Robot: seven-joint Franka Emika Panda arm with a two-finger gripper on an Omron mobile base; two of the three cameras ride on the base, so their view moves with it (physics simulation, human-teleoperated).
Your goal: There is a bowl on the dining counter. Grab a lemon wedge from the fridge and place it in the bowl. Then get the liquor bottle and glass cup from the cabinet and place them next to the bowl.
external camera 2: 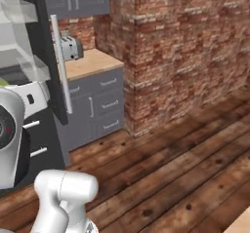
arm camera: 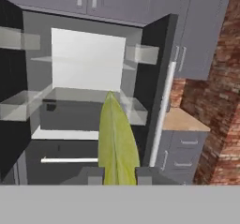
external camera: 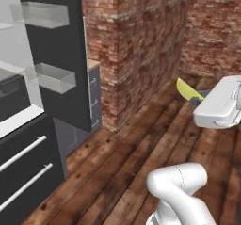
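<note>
The fingers are closed on the lemon wedge, which rises from the bottom centre of the hand view; in the left base view it pokes out at middle right. The fridge stands open across the left and centre of the hand view, its white interior and clear bins showing.

You see rough, matt red brick on the wall and worn, knotty wood planks on the floor. The fridge is matt dark grey with clear plastic-looking bins. The lemon wedge looks smooth, slightly waxy.
</note>
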